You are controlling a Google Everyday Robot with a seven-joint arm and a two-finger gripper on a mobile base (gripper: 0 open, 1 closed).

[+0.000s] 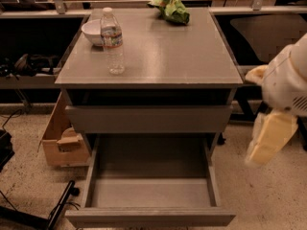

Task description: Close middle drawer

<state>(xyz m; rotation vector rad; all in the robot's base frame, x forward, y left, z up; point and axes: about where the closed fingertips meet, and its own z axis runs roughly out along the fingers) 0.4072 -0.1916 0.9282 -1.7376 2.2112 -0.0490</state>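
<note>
The middle drawer (151, 191) is pulled far out of the grey cabinet (158, 56), with its empty box open to view and its flat front panel (151, 218) at the frame's lower edge. Above it, another grey drawer front (148, 119) sits nearly flush. My gripper (269, 139), a pale yellowish piece below the white arm (288, 83), hangs to the right of the cabinet at about the height of the open drawer's back. It is apart from the cabinet and touches nothing.
On the cabinet top stand a water bottle (112, 40), a white bowl (92, 31) and a green bag (171, 9). A cardboard box (60, 140) sits on the floor at the left. Black cables and a stand (53, 210) lie at lower left. Dark shelving flanks both sides.
</note>
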